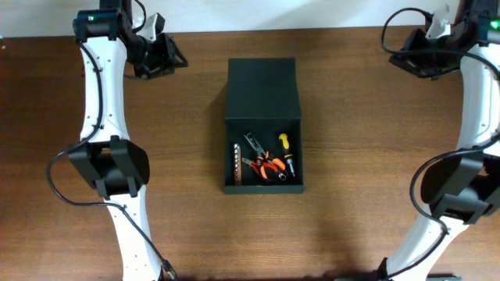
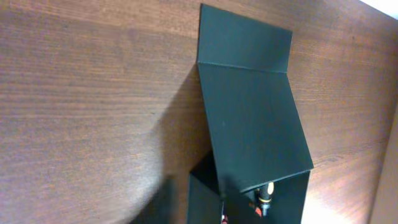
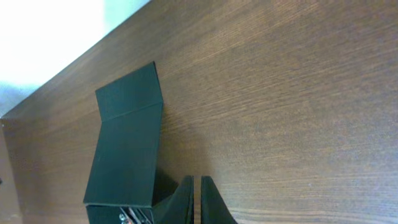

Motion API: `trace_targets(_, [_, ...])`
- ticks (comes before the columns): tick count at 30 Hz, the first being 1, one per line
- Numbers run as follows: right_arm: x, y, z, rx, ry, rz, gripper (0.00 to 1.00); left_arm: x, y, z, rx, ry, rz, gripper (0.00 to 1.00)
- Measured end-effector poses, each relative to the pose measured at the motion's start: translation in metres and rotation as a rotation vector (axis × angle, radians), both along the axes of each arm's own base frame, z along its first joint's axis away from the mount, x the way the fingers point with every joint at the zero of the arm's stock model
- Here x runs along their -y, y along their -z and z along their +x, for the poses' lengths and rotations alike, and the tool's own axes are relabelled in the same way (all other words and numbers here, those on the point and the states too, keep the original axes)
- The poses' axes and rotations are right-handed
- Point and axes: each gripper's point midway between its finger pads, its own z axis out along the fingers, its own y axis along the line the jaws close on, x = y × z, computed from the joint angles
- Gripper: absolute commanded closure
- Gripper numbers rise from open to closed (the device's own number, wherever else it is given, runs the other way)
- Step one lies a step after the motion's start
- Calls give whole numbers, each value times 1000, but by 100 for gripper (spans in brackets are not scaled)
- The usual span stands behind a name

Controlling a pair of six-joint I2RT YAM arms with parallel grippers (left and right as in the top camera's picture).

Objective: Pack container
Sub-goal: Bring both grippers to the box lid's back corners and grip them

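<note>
The container (image 1: 301,156), a dark green-black box, stands open at the table's centre with its flap lid (image 1: 262,90) raised toward the back. Inside lie orange-handled pliers (image 1: 267,165), a yellow-and-black screwdriver (image 1: 287,152) and a thin metal strip tool (image 1: 237,160). My left gripper (image 1: 160,55) hangs at the far left, well clear of the box; its jaws are too dark to read. My right gripper (image 1: 426,56) hangs at the far right. In the right wrist view the right gripper (image 3: 196,182) is shut on nothing, beside the lid (image 3: 127,149). The left wrist view shows the lid (image 2: 255,124) and the screwdriver (image 2: 266,198).
Brown wooden tabletop (image 1: 367,187) surrounds the box on all sides. Both white arms (image 1: 105,156) run along the left and right edges. The table's far edge meets a pale wall (image 3: 50,31).
</note>
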Motion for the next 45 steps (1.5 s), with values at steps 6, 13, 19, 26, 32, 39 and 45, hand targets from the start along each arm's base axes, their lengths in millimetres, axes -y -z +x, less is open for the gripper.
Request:
trace_targets(6, [-27, 50, 3, -109, -55, 18, 96, 4, 28, 5, -61, -16, -11, 98])
trace_targets(13, [-74, 117, 2, -253, -148, 80, 96, 25, 90, 2, -191, 12, -12, 98])
trace_targets(19, [-95, 113, 4, -234, -191, 136, 96, 40, 104, -1, -218, 41, -9, 98])
trace_targets(26, [-109, 118, 6, -231, -220, 194, 96, 40, 104, -1, -220, 41, -12, 98])
trace_targets(32, [-121, 140, 3, -277, -240, 223, 96, 43, 104, -1, -225, 45, -35, 98])
trace_targets(39, [-134, 145, 4, -280, -262, 244, 96, 48, 120, -4, -278, 31, -71, 98])
trace_targets(45, [-142, 144, 4, -280, -269, 247, 96, 52, 146, -11, -346, 29, -84, 98])
